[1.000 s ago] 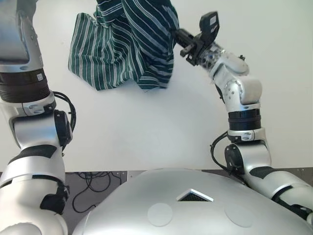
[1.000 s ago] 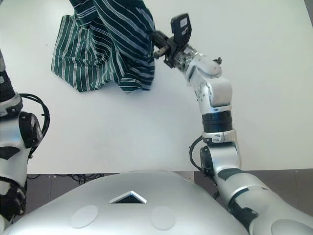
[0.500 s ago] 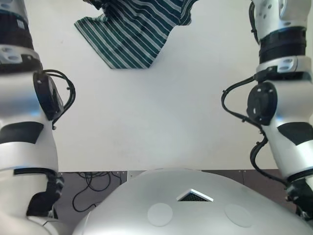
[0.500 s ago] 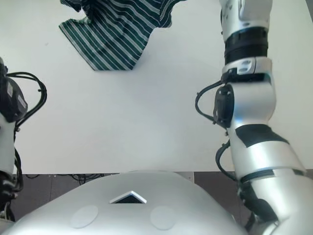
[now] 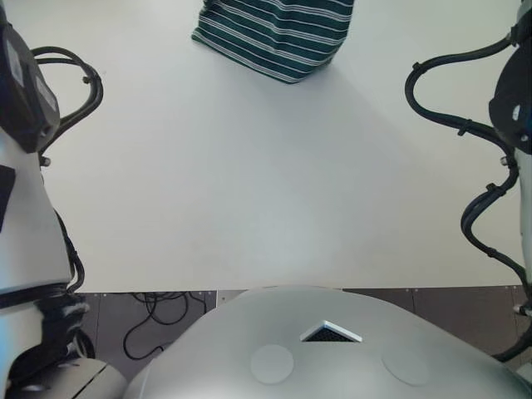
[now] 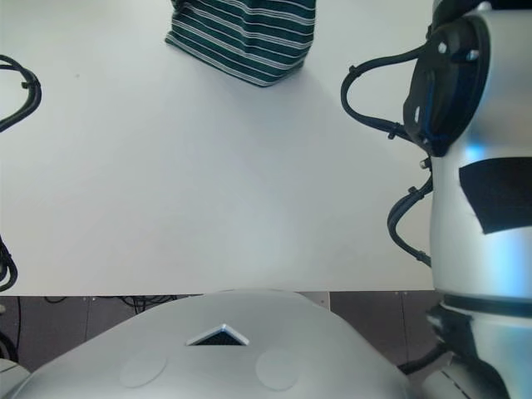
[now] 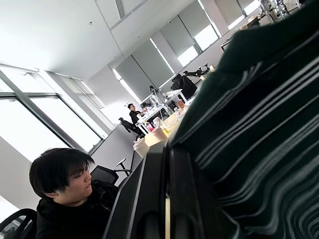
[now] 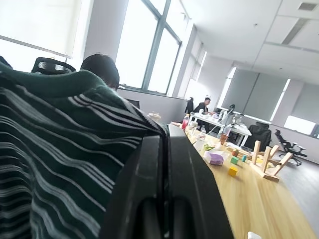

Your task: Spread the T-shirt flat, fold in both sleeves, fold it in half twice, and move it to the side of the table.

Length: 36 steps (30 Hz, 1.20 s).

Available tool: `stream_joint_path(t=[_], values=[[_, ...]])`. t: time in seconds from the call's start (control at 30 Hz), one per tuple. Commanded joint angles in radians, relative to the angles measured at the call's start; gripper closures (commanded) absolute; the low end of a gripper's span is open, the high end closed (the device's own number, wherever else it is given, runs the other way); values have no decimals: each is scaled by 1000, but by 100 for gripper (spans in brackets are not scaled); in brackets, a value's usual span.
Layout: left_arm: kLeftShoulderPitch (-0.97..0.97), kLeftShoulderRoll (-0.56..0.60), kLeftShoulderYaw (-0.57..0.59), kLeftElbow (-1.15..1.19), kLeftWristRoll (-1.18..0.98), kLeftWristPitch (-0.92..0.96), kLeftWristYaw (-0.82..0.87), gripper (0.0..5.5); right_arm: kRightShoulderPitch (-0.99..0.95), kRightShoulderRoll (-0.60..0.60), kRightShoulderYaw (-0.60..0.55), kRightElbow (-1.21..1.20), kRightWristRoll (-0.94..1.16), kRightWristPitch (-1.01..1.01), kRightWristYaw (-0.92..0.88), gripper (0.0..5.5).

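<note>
Shirt (image 5: 278, 37): dark green with thin white stripes, hanging as a bunched panel over the far middle of the white desk (image 5: 249, 183). The lower hem runs at a slant. Cannot tell whether it touches the desk or hangs just above it. The upper part is cut off by the top edge of the head views; sleeves and collar cannot be made out.

Left claw (image 7: 167, 148): fingers pressed together, striped cloth pinched at the tips and draped along one side. Right claw (image 8: 164, 132): likewise, fingers together on a fold of the cloth.

Cables (image 5: 162, 309) lie on the floor below the desk's near edge. A pale wooden table (image 8: 249, 199) with small coloured blocks (image 8: 234, 167) stands in the room behind.
</note>
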Motion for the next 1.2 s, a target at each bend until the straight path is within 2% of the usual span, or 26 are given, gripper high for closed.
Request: stream_joint_path(t=[0.03,0.17,0.33,0.43,0.57,0.73,0.9,1.07,1.2], values=[[-38,28,3,7,12,-23,-15,550,-50,-45,1,11,-31,-28,7,548],[-18,62,20,-15,-15,-50,-136,550,-34,-71,28,-19,-52,-47,149,548],[73,165,30,-142,-78,-88,-459,550,94,-135,69,-192,-25,12,453,548],[197,257,50,-363,-167,-22,-682,550,291,-194,122,-521,19,148,645,548],[486,379,88,-847,-316,196,-863,550,561,-327,164,-1031,125,417,813,548],[928,553,183,-1393,-459,436,-987,550,840,-492,173,-1497,270,678,933,548],[1240,626,270,-1671,-503,530,-1040,550,1117,-625,203,-1806,388,806,1002,548],[1537,625,281,-1898,-508,554,-1023,550,1347,-685,258,-1951,387,807,960,548],[1821,621,212,-2072,-455,524,-993,550,1476,-744,336,-1946,281,712,937,548]])
